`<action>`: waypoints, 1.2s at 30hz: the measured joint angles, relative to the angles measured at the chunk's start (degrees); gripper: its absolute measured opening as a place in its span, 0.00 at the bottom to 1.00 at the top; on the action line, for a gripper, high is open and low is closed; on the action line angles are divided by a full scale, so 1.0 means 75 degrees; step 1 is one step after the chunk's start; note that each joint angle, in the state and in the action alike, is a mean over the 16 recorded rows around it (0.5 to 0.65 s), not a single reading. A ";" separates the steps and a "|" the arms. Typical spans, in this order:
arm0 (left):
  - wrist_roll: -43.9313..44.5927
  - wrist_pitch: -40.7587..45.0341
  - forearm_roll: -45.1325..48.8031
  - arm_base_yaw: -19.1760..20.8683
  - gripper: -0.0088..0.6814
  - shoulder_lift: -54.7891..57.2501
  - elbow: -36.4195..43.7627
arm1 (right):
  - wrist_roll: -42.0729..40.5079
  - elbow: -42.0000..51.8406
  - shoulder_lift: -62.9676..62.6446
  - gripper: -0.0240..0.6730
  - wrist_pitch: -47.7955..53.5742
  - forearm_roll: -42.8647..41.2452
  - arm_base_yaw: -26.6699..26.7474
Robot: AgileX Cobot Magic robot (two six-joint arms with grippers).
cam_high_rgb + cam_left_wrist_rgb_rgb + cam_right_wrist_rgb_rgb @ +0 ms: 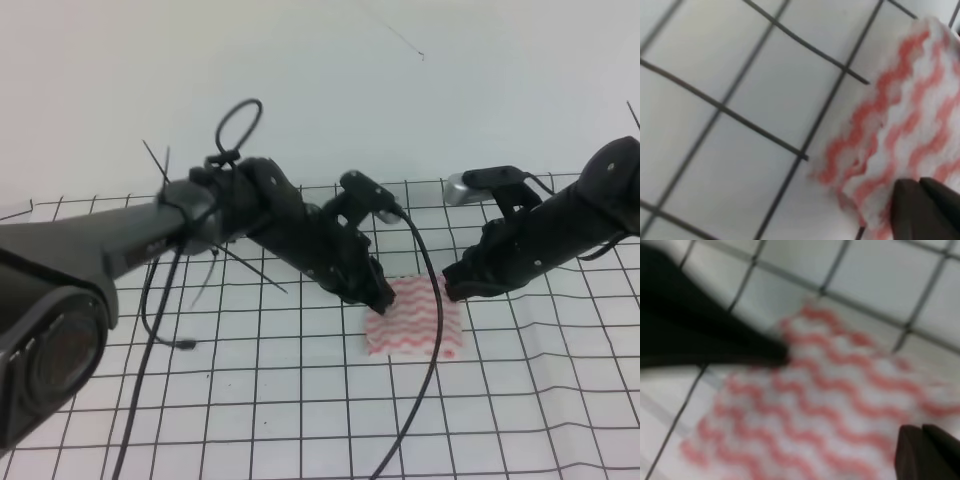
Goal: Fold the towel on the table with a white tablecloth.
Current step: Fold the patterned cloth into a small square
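Left arm (150,235): matte black tubular links, black zip ties with protruding tails, one thin cable looped above the joint. Glossy black cable (425,350) trailed from its wrist. Left gripper (380,300): black, tapered fingers. Right arm (570,225): black, blocky, silver cylindrical fitting (457,189) at its wrist. Right gripper (455,285): black.

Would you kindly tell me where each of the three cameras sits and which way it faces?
Exterior high: above, behind the arms, looking down at the table; left gripper and right gripper flank the towel.
Left wrist: on the left arm, facing down; fingertips show.
Right wrist: on the right arm, facing down; the opposite gripper shows.
All share the towel.
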 joint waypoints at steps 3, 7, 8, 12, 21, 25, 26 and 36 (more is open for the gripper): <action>-0.0023 0.0299 -0.0044 0.0092 0.01 -0.0013 -0.0220 | -0.0166 -0.0003 -0.0078 0.04 0.0306 -0.0015 -0.0042; -0.0076 0.0782 -0.0063 0.0184 0.01 -0.0042 -0.0483 | -0.0422 -0.0006 -0.0193 0.04 0.0844 -0.0078 -0.0069; -0.0088 0.0903 -0.0064 0.0198 0.01 -0.0049 -0.0537 | -0.0485 -0.0006 -0.0221 0.04 0.0970 -0.0104 -0.0069; -0.0136 0.1288 -0.0097 0.0223 0.01 -0.0065 -0.0670 | -0.0612 -0.0007 -0.0306 0.04 0.1299 -0.0204 -0.0065; -0.0146 0.1760 -0.0222 0.0218 0.01 0.0083 -0.0683 | -0.0611 -0.0008 -0.0244 0.03 0.1459 -0.0393 -0.0061; -0.0145 0.1814 -0.0294 0.0218 0.01 0.0233 -0.0680 | -0.0599 -0.0008 -0.0099 0.03 0.1421 -0.0400 -0.0061; -0.0142 0.1817 -0.0308 0.0218 0.01 0.0271 -0.0680 | -0.0595 -0.0008 -0.0062 0.03 0.1426 -0.0399 -0.0061; -0.0035 0.1833 -0.0350 0.0228 0.01 0.0342 -0.0733 | -0.0590 -0.0043 0.0028 0.03 0.1603 -0.0363 -0.0061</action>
